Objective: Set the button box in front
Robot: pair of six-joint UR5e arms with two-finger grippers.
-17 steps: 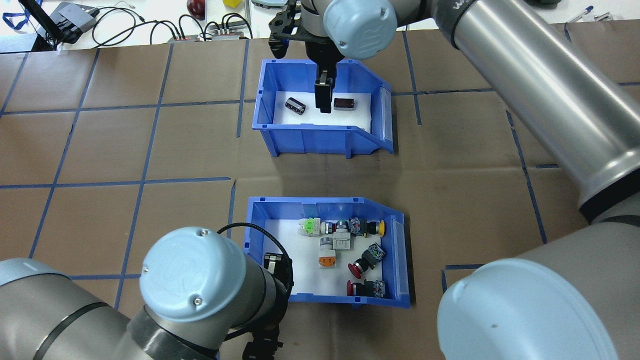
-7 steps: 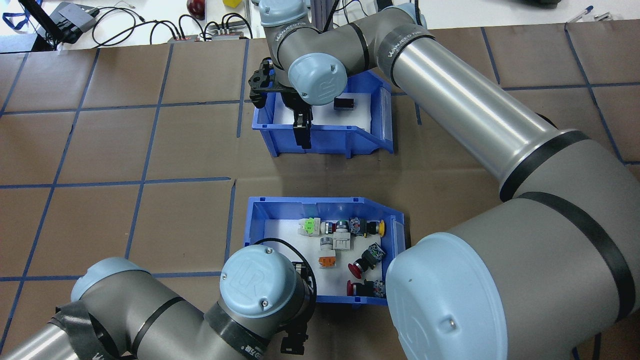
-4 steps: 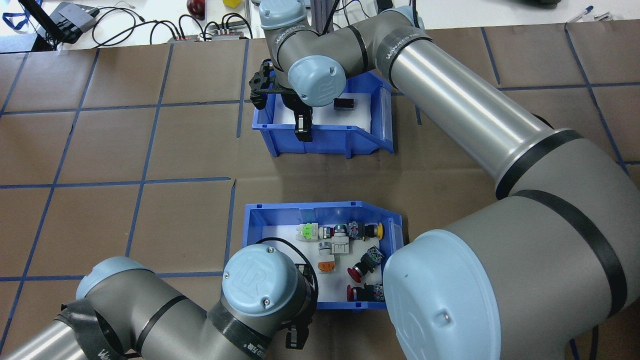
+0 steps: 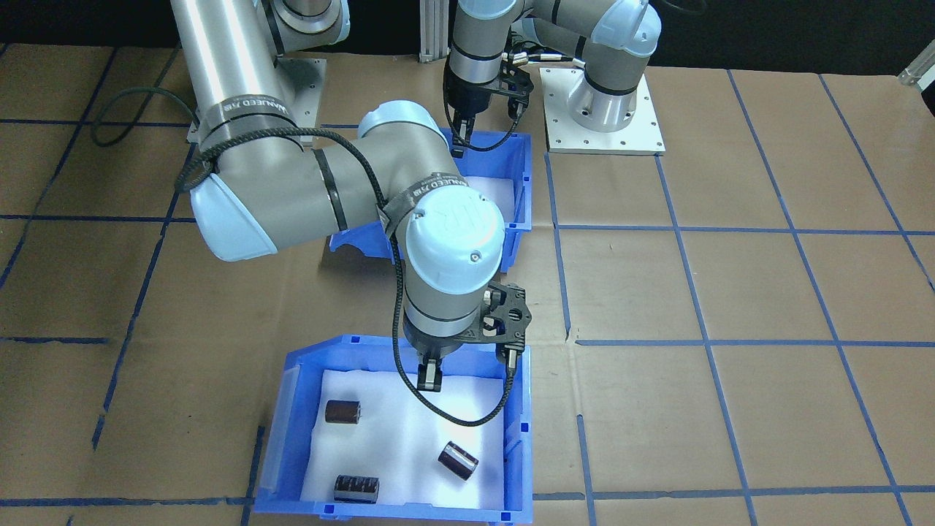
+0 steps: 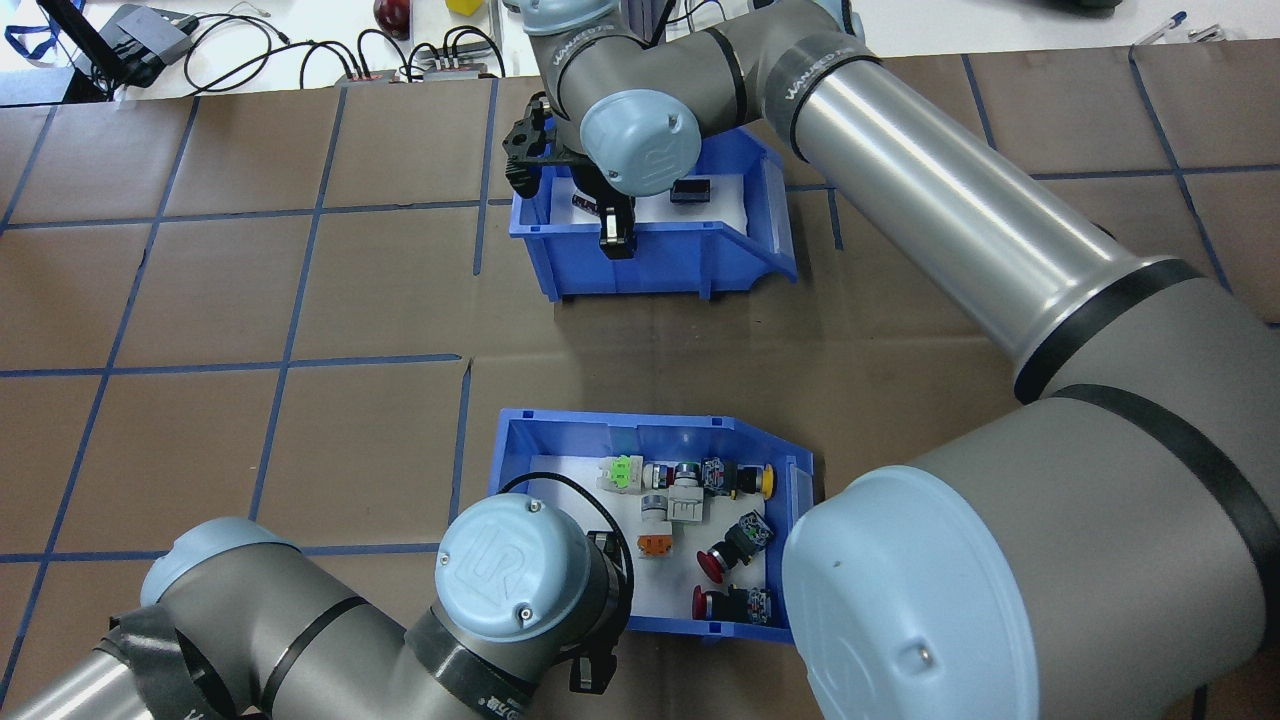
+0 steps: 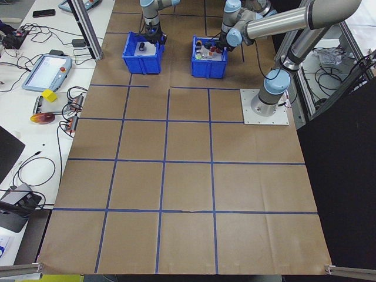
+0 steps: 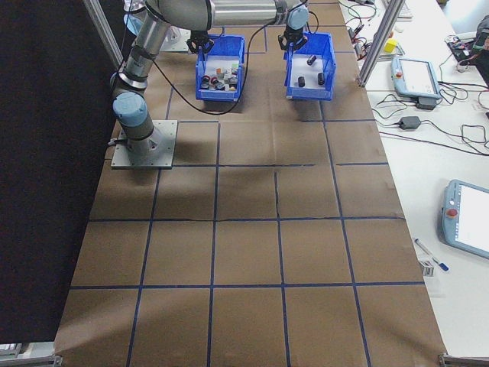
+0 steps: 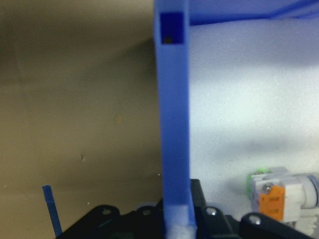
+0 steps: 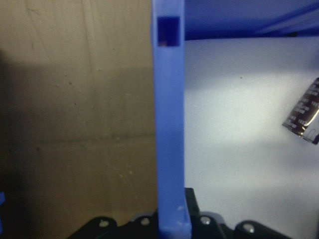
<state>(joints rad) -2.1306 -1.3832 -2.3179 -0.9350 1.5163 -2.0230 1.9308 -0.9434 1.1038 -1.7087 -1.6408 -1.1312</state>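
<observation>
The button box [image 5: 620,421] is a blue bin with a white foam floor, holding red, yellow, orange and green push-button switches [image 5: 700,500]. It stands on the near side of the table. My left gripper [image 8: 175,226] is shut on its left wall, as the left wrist view shows. From overhead my own wrist hides the fingers. In the front-facing view my right arm covers most of the button box [image 4: 520,183]. My right gripper [image 4: 431,369] is shut on the near wall of the other blue bin [image 5: 650,265].
The other blue bin [image 4: 277,453] holds dark cylinders [image 4: 342,411] and lies at the far side of the table. Brown paper with blue tape lines [image 5: 290,300] covers the table. Cables and devices [image 5: 140,35] lie beyond the far edge. A teach pendant [image 7: 466,218] rests on a side bench.
The right gripper went from above the far bin to its near wall. That bin has since shifted slightly right and looks tilted. The button box has crept a little toward me.
</observation>
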